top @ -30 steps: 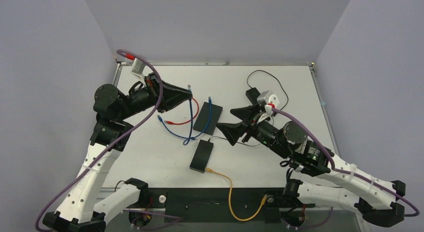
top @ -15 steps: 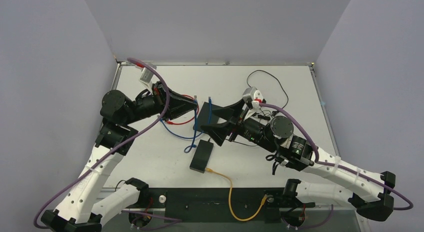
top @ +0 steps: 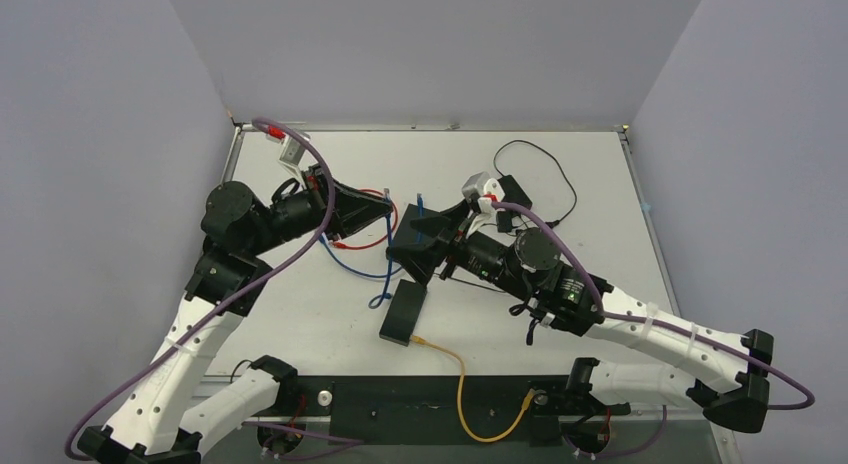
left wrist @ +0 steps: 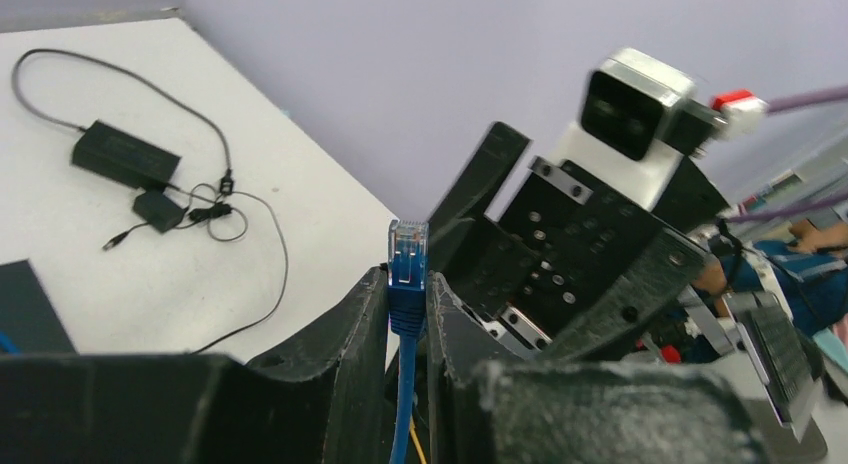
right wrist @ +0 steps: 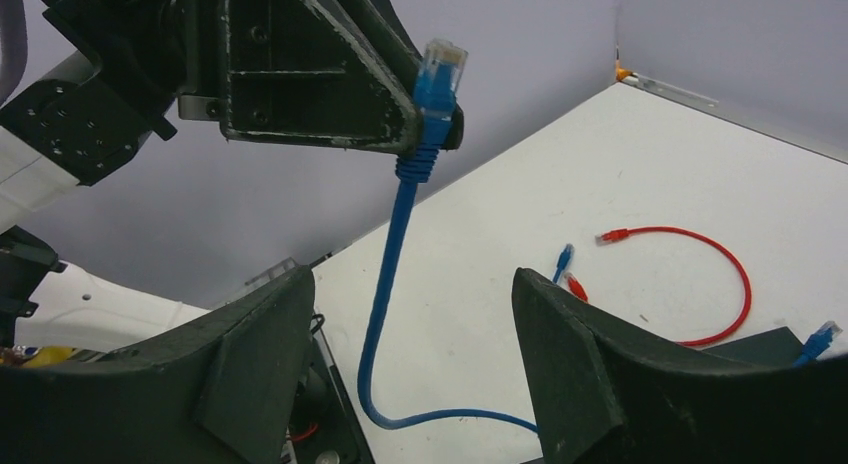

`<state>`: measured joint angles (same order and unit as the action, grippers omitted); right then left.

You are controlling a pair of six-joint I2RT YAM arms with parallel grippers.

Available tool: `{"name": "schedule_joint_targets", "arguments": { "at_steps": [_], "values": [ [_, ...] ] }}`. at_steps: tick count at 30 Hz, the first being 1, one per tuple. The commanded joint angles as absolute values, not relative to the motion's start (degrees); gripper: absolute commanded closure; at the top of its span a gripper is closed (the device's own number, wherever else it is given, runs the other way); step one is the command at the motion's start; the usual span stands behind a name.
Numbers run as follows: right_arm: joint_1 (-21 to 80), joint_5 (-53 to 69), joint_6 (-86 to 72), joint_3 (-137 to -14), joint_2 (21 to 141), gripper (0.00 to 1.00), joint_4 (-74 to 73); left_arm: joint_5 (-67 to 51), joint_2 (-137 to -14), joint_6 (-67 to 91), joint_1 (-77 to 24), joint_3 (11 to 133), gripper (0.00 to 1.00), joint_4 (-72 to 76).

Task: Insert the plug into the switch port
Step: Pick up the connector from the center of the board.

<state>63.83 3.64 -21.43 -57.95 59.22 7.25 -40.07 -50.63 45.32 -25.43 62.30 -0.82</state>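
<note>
My left gripper (top: 383,212) is shut on a blue network plug (left wrist: 408,256), whose clear tip sticks out past the fingertips. The plug's blue cable (top: 383,274) hangs down to the table. In the right wrist view the plug (right wrist: 438,76) shows high up, pinched in the left fingers (right wrist: 300,84). My right gripper (top: 420,246) is open and empty, facing the left gripper high above the black switch (top: 400,232). Its jaws stand wide apart (right wrist: 412,279), with the blue cable seen between them. The switch's ports are hidden.
A second black box (top: 403,312) with a yellow cable (top: 455,369) lies near the front. A red cable (right wrist: 690,274) and loose blue and red plugs (right wrist: 566,269) lie on the table. Another blue plug (right wrist: 820,336) sits at the switch. A black power adapter (top: 512,189) is behind.
My right arm has swung left and forward over the switch, close to the left gripper. My left gripper has shifted slightly down, still holding the blue plug.
</note>
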Motion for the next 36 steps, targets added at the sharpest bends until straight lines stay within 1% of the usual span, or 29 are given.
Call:
{"name": "schedule_joint_targets", "arguments": {
  "at_steps": [1, 4, 9, 16, 20, 24, 33, 35, 36],
  "values": [
    [65.4, -1.8, -18.7, -61.6, 60.0, 0.32, 10.9, -31.1, -51.0, 42.9, -25.6, 66.5, 1.00, -11.2],
    [66.3, -4.7, -17.3, -63.3, 61.8, 0.33, 9.7, -27.5, -51.7, 43.6, -25.6, 67.1, 1.00, -14.3],
    [67.5, -9.5, -14.8, -65.5, 64.8, 0.34, 6.9, -24.9, -52.3, 45.3, -25.6, 66.2, 1.00, -16.0],
    [68.5, -16.5, -13.7, -68.4, 69.0, 0.40, 2.4, -20.9, -52.0, 46.5, -25.6, 65.8, 1.00, -18.2],
    [68.5, -17.3, -14.1, -69.2, 70.5, 0.42, 1.5, -18.7, -51.6, 46.8, -25.6, 66.0, 1.00, -19.6],
    [68.5, -18.3, -14.5, -70.8, 73.0, 0.50, 0.3, -18.3, -51.7, 47.9, -25.6, 65.8, 1.00, -20.1],
    [68.4, -18.7, -14.8, -72.8, 76.4, 0.58, 0.2, -18.1, -51.6, 49.2, -25.6, 65.3, 1.00, -20.2],
    [68.4, -18.7, -14.7, -73.3, 77.1, 0.61, -0.6, -18.2, -51.6, 49.4, -25.6, 65.1, 1.00, -20.1],
    [68.4, -18.8, -14.6, -73.5, 77.4, 0.67, -1.4, -18.3, -51.6, 49.6, -25.6, 65.0, 1.00, -20.2]
  ]
}}
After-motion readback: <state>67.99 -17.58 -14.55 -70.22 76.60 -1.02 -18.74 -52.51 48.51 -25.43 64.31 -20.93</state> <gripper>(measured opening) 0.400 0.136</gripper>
